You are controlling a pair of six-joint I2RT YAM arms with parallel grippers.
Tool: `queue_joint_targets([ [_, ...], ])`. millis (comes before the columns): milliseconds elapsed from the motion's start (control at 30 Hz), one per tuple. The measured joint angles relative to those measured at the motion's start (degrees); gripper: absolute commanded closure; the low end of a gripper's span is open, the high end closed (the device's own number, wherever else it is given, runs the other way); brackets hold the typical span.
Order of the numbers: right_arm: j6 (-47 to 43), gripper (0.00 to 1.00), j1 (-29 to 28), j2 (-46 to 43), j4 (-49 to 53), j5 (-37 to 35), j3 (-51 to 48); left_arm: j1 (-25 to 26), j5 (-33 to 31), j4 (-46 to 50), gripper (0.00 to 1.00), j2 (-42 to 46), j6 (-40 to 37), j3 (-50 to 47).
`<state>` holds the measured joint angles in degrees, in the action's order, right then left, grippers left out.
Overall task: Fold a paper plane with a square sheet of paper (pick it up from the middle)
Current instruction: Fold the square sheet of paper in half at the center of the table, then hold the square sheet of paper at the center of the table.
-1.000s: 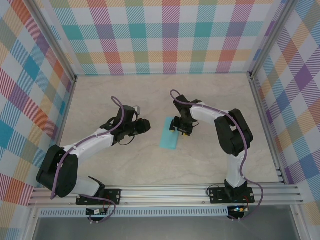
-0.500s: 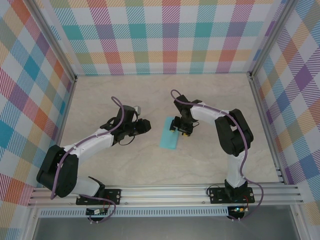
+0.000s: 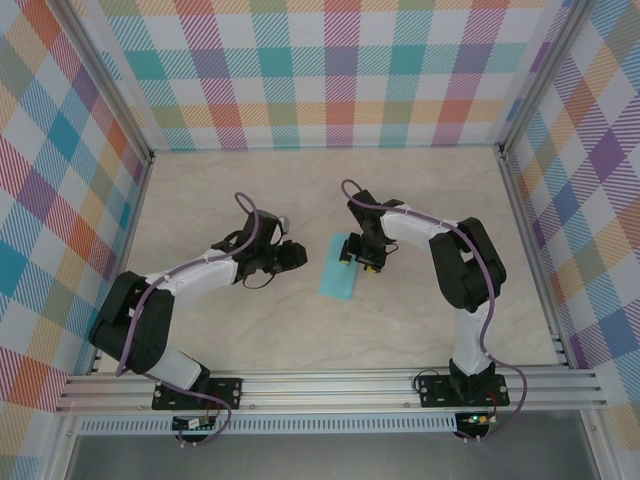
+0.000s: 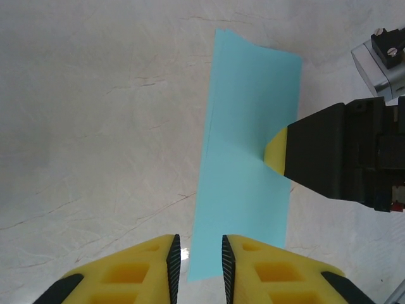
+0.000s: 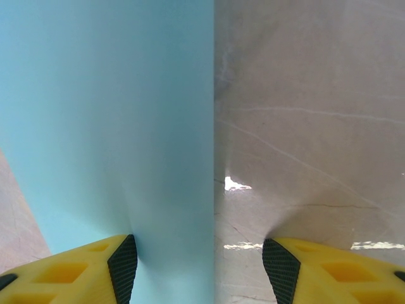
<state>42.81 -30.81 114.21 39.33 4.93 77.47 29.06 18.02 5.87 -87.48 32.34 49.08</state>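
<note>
Sheet of paper (image 3: 338, 268): light turquoise, lying flat as a long narrow strip just right of the middle of the top view, slanting from upper right to lower left.
Paper edges: in my left wrist view, a doubled layer shows along the strip's left edge.
Right claw (image 3: 358, 257): I stand over the strip's upper right part with my jaws wide apart and nothing gripped.
Right fingers: in my right wrist view, the one at lower left (image 5: 69, 272) rests on the paper and the one at lower right is on bare table.
Left claw (image 4: 197, 253): my jaws are a narrow slit apart and hold nothing. The strip's near corner lies just beyond my tips, at the bottom centre of my wrist view.
Table (image 3: 250, 330): pale marbled surface.
Plaid walls (image 3: 330, 80): across the top and down both sides of the top view.
</note>
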Motion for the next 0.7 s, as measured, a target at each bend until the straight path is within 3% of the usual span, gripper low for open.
queue_joint_targets([
  [233, 0.0, 0.41, 0.0, 0.1, 0.0, 0.0, 0.0, 2.0, 1.4, 1.7, 0.84, -7.1, 0.1, 7.1],
  [700, 0.0, 0.4, 0.0, 0.5, 0.4, -0.2, 0.4, 3.1, -1.7, 4.7, 0.84, -11.7, 3.0, 10.1],
])
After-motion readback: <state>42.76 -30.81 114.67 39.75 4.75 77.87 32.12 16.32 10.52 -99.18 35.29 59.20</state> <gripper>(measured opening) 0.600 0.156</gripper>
